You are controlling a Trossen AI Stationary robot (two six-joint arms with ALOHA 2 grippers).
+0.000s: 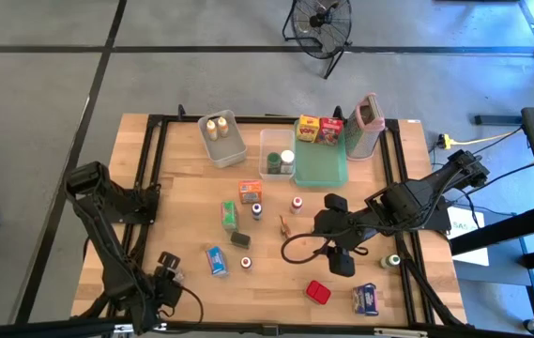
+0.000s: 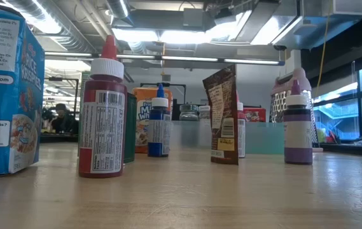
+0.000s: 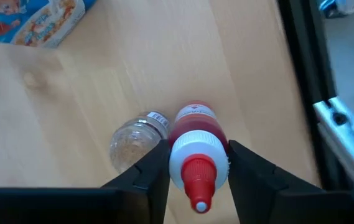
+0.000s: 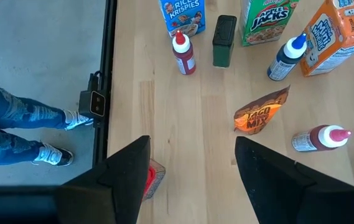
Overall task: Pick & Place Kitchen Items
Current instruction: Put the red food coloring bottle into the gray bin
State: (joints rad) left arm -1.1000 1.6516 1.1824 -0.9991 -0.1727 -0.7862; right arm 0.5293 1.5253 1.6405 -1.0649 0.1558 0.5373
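Grasp stage of the pick, seen from the left wrist. Left claw (image 3: 198, 155) pinching a red sauce bottle (image 3: 195, 121) across its white collar, one finger pressed to each side, red nozzle pointing toward the lower edge of the frame. Bottle at lower centre of that view over the worktop (image 3: 164, 56), just beside a clear jar (image 3: 133, 140) on its left; blue cereal box (image 3: 33, 18) in the upper left corner. Next move, by judgement: a straight lift clear of the jar without rolling it, then carriage toward a clear bin (image 1: 234, 155) at upper middle of the high view. Left arm folded low at lower left of the high view. Right claw (image 4: 192, 142) spread and empty, hovering right of centre above the worktop.
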